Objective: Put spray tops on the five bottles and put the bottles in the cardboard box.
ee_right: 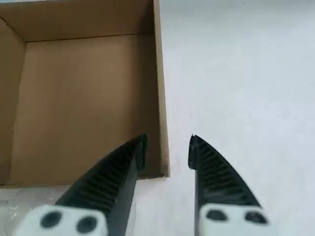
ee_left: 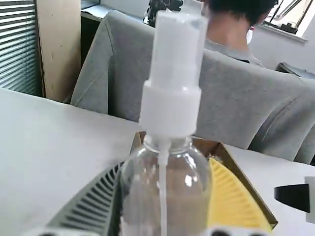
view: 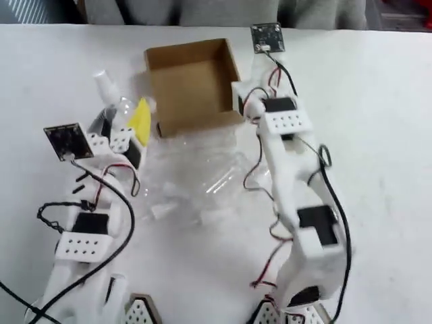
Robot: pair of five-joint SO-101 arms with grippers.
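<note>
White table (view: 378,101) bears cardboard box (view: 192,84); left gripper (ee_left: 166,164) holds bottle (ee_left: 165,194); blinds (ee_left: 17,44) behind.

Nothing can be read in these views. The clear bottle (ee_left: 165,196), its white spray top (ee_left: 172,73) and the cardboard box (view: 192,84) show plain, unprinted surfaces. Any markings on the two small circuit boards (view: 268,38) above the table are too small to make out.

Bottle (ee_left: 165,189) bottom beyond view's edge
</note>
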